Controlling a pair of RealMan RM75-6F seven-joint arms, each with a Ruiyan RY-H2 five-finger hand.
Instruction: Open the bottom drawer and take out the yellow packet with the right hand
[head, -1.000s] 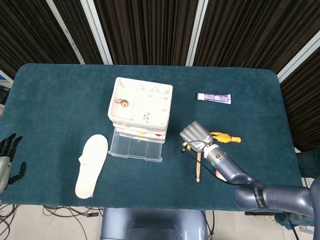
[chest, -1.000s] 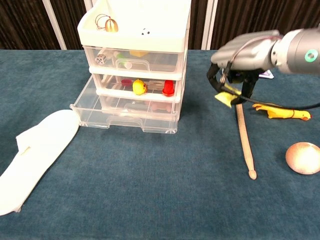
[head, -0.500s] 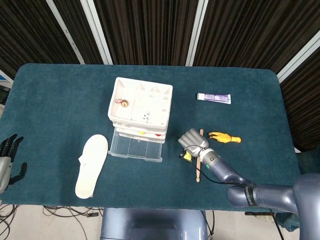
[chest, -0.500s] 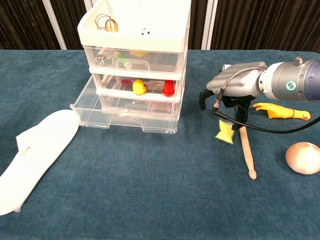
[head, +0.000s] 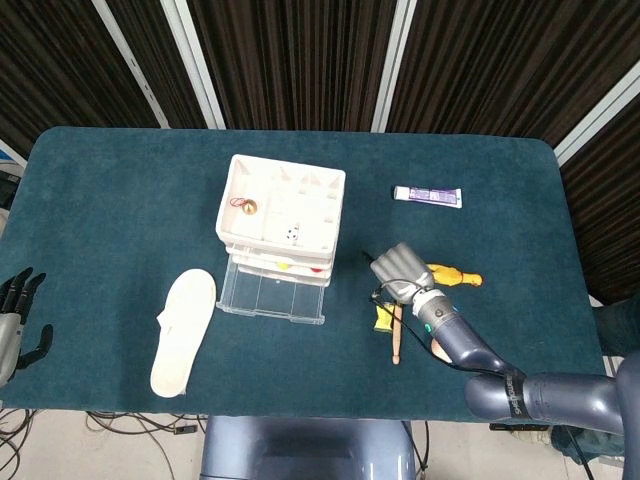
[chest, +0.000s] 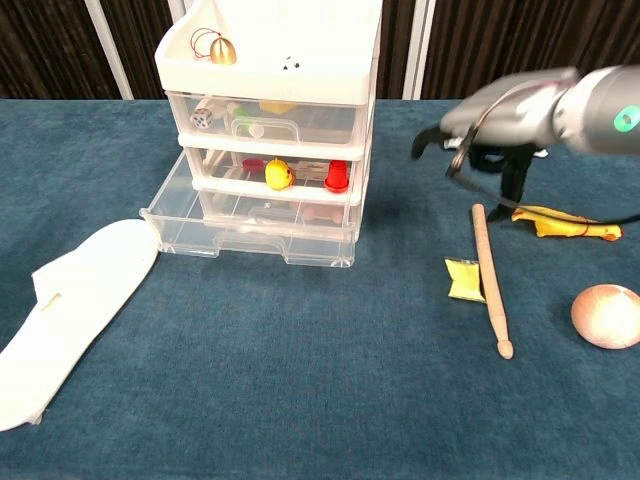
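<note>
The yellow packet (chest: 463, 279) (head: 383, 319) lies flat on the blue table just left of a wooden drumstick (chest: 490, 279). My right hand (chest: 497, 118) (head: 399, 270) hovers above and behind it, fingers spread and holding nothing. The clear drawer unit (chest: 268, 140) (head: 280, 218) stands at centre left with its bottom drawer (chest: 245, 231) (head: 271, 296) pulled out toward me. My left hand (head: 15, 318) hangs off the table's left front edge, fingers apart and holding nothing.
A white shoe insole (chest: 70, 311) lies left of the open drawer. A yellow rubber chicken (chest: 563, 224) and a tan round shell-like object (chest: 605, 316) sit right of the drumstick. A white tube (head: 427, 196) lies at the back right.
The right hand lowered the yellow packet to the table, let it go beside the drumstick, and has risen up and away with fingers spread.
</note>
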